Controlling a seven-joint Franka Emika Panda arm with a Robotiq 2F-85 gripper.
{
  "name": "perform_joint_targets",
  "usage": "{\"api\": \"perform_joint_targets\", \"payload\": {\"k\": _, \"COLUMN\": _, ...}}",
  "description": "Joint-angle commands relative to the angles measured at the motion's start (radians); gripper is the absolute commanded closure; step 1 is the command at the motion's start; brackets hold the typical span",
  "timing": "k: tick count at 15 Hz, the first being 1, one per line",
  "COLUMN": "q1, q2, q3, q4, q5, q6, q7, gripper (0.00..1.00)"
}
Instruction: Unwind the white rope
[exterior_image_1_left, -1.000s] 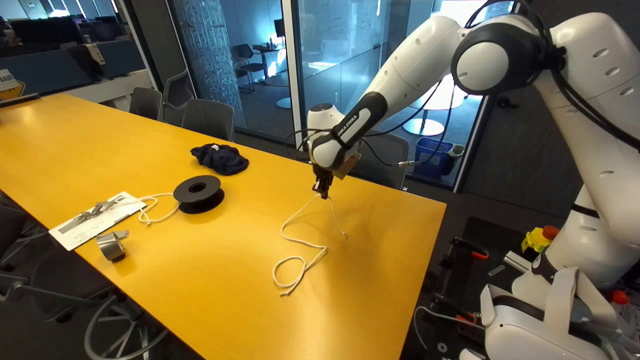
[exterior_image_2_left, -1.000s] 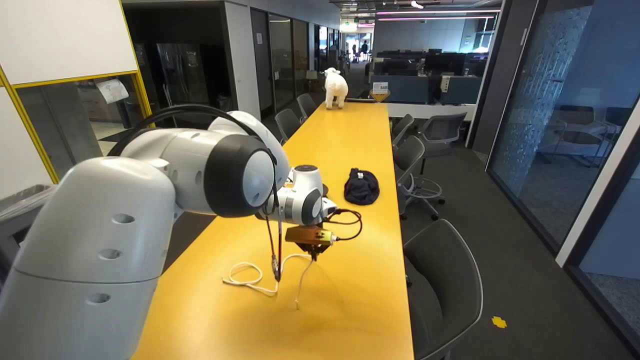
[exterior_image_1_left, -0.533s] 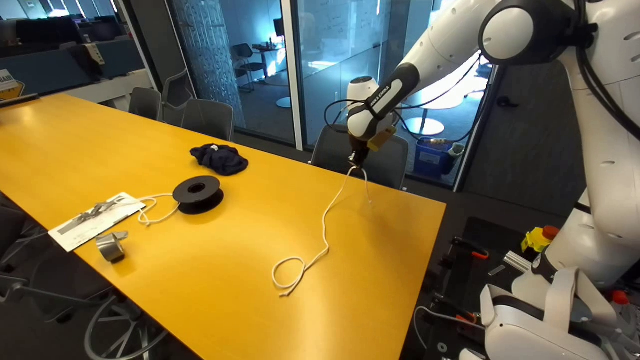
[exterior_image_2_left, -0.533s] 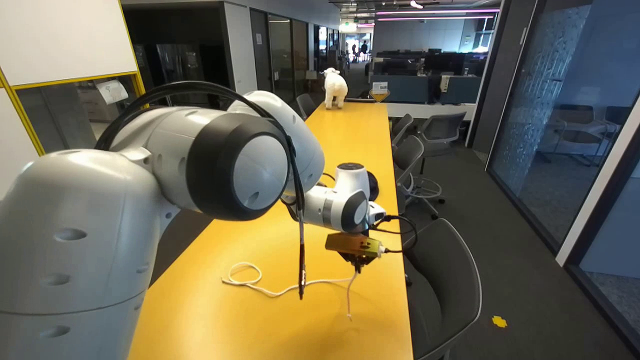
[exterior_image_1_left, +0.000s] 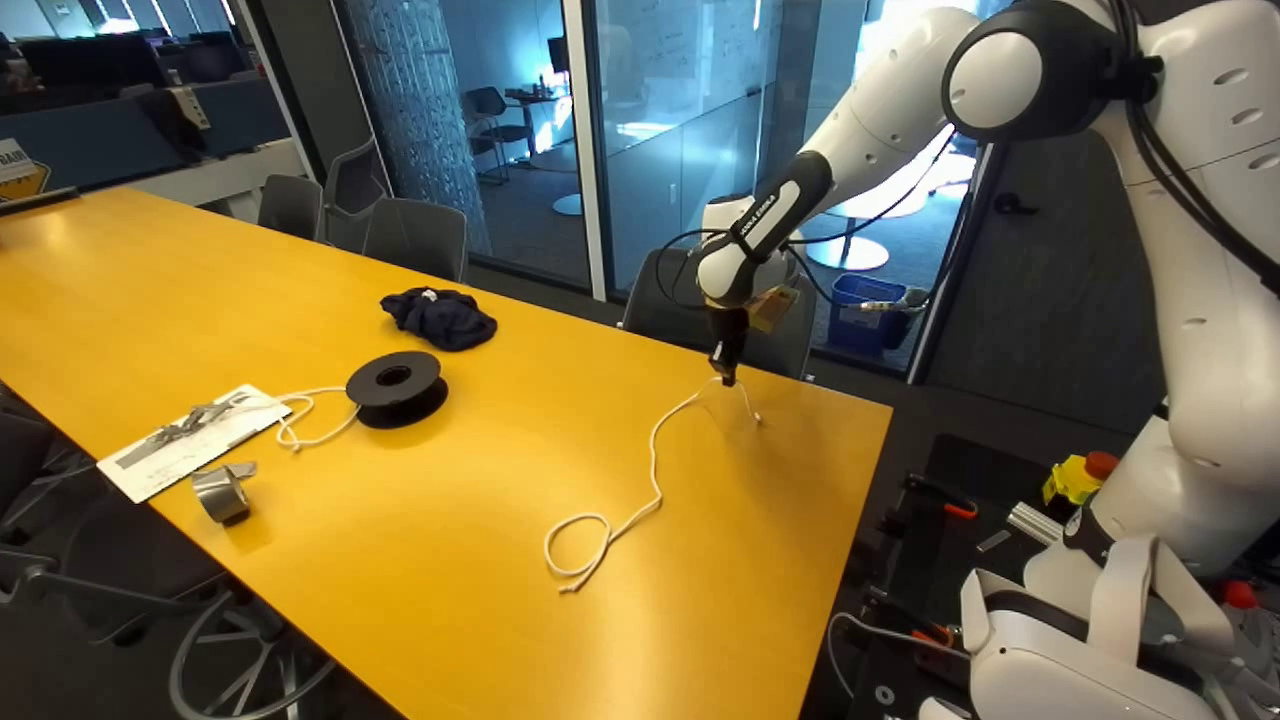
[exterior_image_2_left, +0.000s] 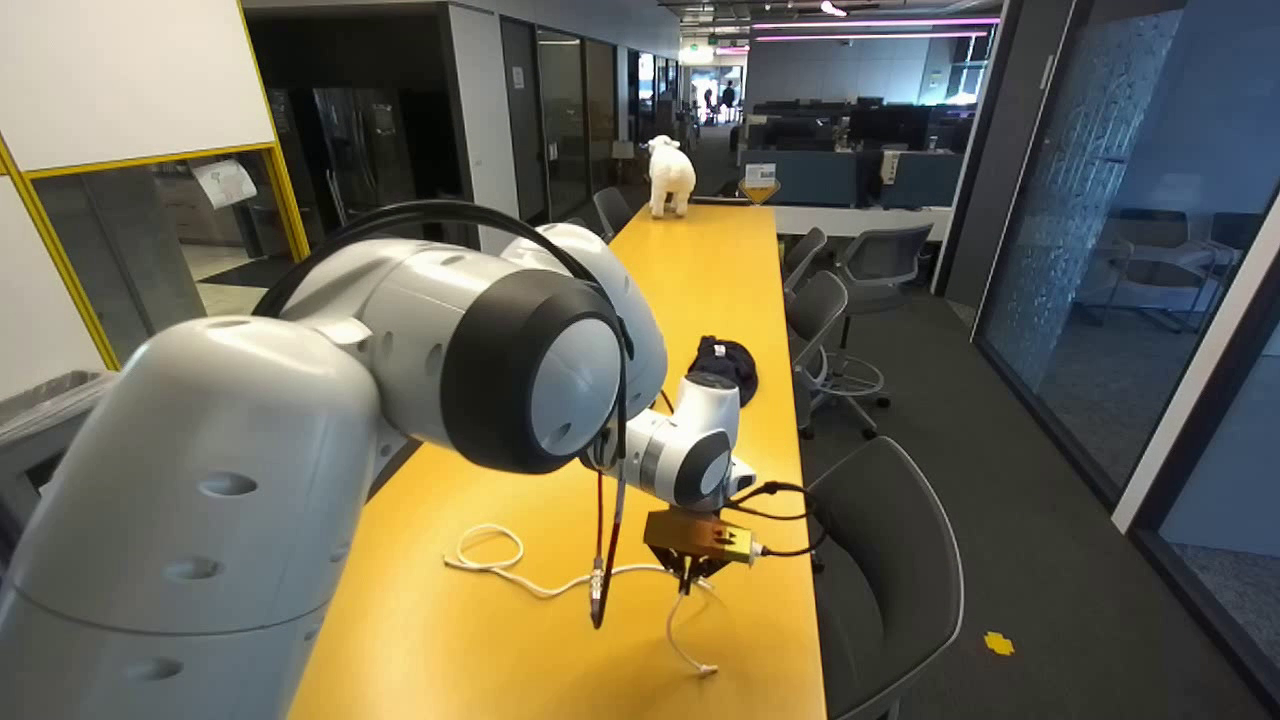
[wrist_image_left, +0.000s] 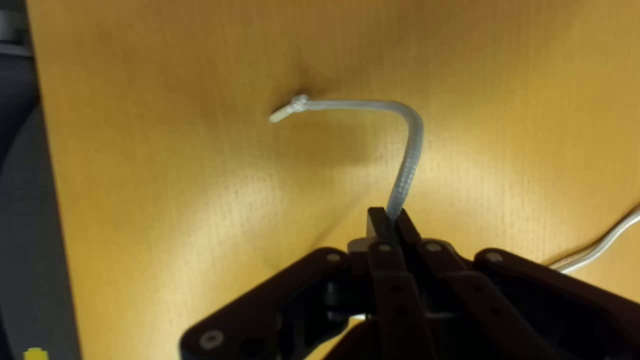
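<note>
While a black spool (exterior_image_1_left: 398, 393) is seen lying flat on the yellow table (exterior_image_1_left: 500, 420) in an exterior view, a flat white packet (exterior_image_1_left: 200, 451) is noted to its left; a roll of silver tape (exterior_image_1_left: 218, 490) likewise, nearer the camera. Between packet and spool, a pale cord (exterior_image_1_left: 325, 438) is strung in loose bends. Behind the spool and slightly right, a bundle of dark blue cloth (exterior_image_1_left: 440, 322) is seen. Well right of the spool, the white rope (exterior_image_1_left: 657, 497) is found, mostly on the table: one loop, crossed near a free end and closer to the camera than the spool, then a wavy run off to the gripper (wrist_image_left: 394, 216). There, farther right of the spool, the rope is pinched between the fingers (wrist_image_left: 410, 231), its knotted tail curved out past them; that tail is touching the table. Beyond the table, far right of the spool, a blue bin (exterior_image_1_left: 865, 318) is noted.
</note>
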Motion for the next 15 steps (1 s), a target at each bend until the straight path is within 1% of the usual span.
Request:
{"api": "perform_joint_targets", "payload": {"k": 1, "q1": -0.030, "q2": 0.033, "q3": 0.053, "q4": 0.048, "q5": 0.049, "q6": -0.107, "q7": -0.087, "gripper": 0.96}}
{"api": "perform_joint_targets", "payload": {"k": 3, "q1": -0.032, "q2": 0.053, "q3": 0.056, "q4": 0.078, "q5": 0.060, "q6": -0.168, "q7": -0.103, "gripper": 0.96}}
{"api": "perform_joint_targets", "payload": {"k": 6, "q1": -0.045, "q2": 0.065, "q3": 0.067, "q4": 0.128, "q5": 0.082, "q6": -0.315, "q7": -0.157, "gripper": 0.97}}
{"api": "perform_joint_targets", "payload": {"k": 11, "q1": -0.058, "q2": 0.027, "q3": 0.101, "q4": 0.168, "q5": 0.156, "q6": -0.528, "q7": -0.270, "gripper": 0.97}}
{"api": "perform_joint_targets", "payload": {"k": 13, "q1": -0.057, "q2": 0.027, "q3": 0.106, "q4": 0.192, "q5": 0.192, "q6": -0.597, "q7": -0.310, "gripper": 0.97}}
{"api": "perform_joint_targets", "payload": {"k": 15, "q1": -0.051, "q2": 0.036, "q3": 0.096, "q4": 0.218, "q5": 0.214, "q6": -0.638, "q7": -0.324, "gripper": 0.97}}
